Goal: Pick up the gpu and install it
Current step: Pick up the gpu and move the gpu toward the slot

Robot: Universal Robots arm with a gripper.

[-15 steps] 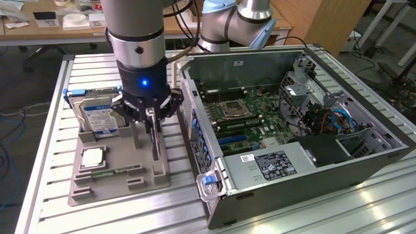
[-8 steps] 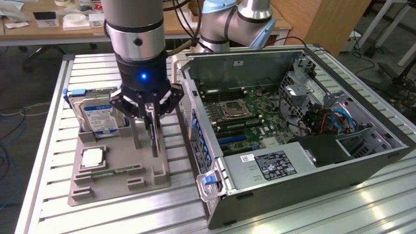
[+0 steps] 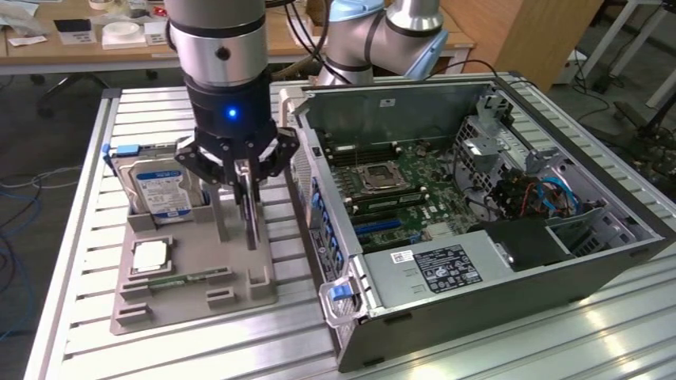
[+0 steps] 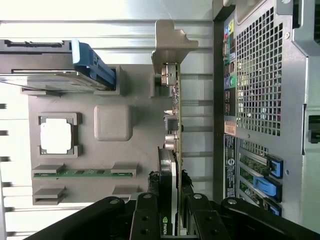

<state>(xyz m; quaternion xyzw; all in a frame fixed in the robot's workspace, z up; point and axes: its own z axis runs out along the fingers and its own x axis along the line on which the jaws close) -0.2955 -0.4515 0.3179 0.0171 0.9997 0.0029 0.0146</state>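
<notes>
"Green board, black cooler: where is the graphics card [image 3: 250, 214]?" (Student)

"On edge in the air above the grey tray [image 3: 190, 293] on the table [image 3: 591, 332] just beside the open computer case [image 3: 496, 253]." (Tutor)

"And the hand [image 3: 245, 180]?" (Student)

"Closed on the card, one finger on each face, near the end away from the silver bracket [image 4: 170, 45]." (Tutor)

"What makes a clean lift?" (Student)

"Probably a straight upward pull with the card plumb, so it clears the slot walls without tilting toward the hard drive [image 3: 158, 190]." (Tutor)
</notes>
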